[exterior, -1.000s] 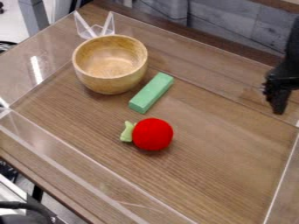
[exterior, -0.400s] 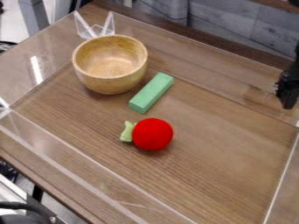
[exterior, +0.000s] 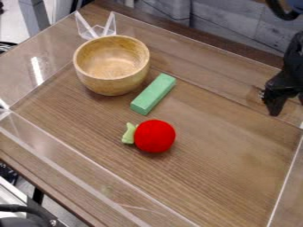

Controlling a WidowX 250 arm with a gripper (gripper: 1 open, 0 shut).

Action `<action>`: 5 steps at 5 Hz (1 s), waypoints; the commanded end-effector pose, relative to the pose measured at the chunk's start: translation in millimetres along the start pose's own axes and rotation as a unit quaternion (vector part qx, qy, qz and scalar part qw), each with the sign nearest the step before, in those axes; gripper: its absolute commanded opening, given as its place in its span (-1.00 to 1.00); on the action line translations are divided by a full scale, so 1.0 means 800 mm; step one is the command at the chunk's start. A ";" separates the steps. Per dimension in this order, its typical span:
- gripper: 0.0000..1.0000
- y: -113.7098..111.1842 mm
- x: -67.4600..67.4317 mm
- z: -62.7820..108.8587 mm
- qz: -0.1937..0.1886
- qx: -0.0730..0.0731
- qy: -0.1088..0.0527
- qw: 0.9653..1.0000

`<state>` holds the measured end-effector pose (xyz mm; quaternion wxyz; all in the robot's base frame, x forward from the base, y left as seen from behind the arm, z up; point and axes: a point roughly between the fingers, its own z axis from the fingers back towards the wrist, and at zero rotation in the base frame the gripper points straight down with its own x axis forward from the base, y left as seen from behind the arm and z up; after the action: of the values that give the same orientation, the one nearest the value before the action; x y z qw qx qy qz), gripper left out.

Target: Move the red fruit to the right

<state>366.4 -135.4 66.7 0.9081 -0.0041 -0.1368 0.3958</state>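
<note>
Now the pincer [exterior: 277,96] is hanging over the right edge region of the bench [exterior: 219,133], its fingers spreading wide and holding nothing. Compared with the last frame, it is showing further in from the picture's right side, with more of its dark body coming into view, and its fingertips are sitting farther left. Well apart from it, toward the near edge of the bench, the red fruit [exterior: 155,136] is lying where it was lying before, its green leafy cap [exterior: 128,134] pointing left. Behind the fruit, the light green block [exterior: 154,94] is resting at a slant, unmoved. Beyond that, toward the far left corner, the wooden bowl [exterior: 112,65] is standing just beside the block, also unchanged.
</note>
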 end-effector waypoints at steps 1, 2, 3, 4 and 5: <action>1.00 -0.008 0.016 0.038 0.034 -0.042 -0.026 0.998; 1.00 -0.009 0.015 0.044 0.059 -0.047 -0.036 0.996; 1.00 -0.014 0.003 0.032 0.092 -0.047 -0.047 0.993; 1.00 -0.020 -0.007 0.018 0.117 -0.048 -0.057 0.990; 1.00 -0.023 -0.010 0.017 0.133 -0.046 -0.069 0.988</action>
<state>365.3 -150.3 61.1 0.8400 -0.0127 -0.1994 0.5045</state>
